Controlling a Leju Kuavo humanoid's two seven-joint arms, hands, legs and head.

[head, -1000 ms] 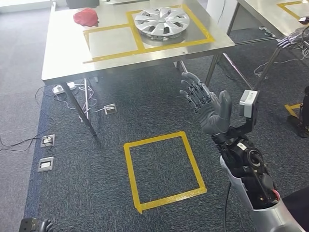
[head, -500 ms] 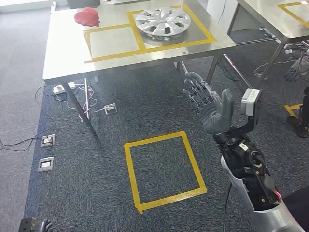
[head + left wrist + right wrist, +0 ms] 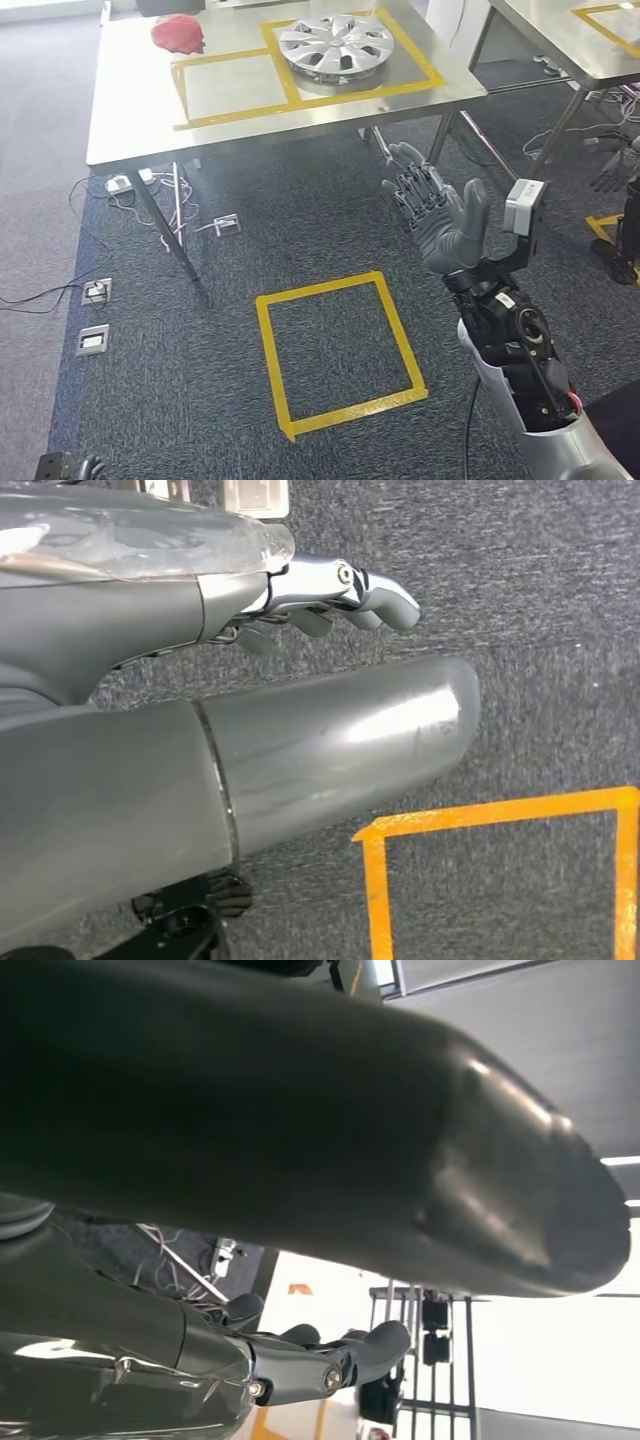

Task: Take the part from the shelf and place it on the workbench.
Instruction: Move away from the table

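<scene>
Although the part (image 3: 335,46), a silver wheel cover, already lies flat on the workbench (image 3: 136,100) inside a yellow taped frame, the placement is judged complete only if the robot clears the area cleanly. The right hand (image 3: 441,225) is raised upright below the bench edge, fingers spread, holding nothing. The left hand (image 3: 226,750) hangs low over the carpet with nothing in it; its fingers appear loosely extended, though how far apart they lie cannot be told. Risks noted: the raised right hand sits near the bench edge and its leg (image 3: 445,140), so a careless swing could strike the frame and jar the part. Loose cables (image 3: 162,200) and floor sockets (image 3: 94,340) lie beneath the bench, a trip hazard if the robot steps outside the taped floor square (image 3: 340,350)
</scene>
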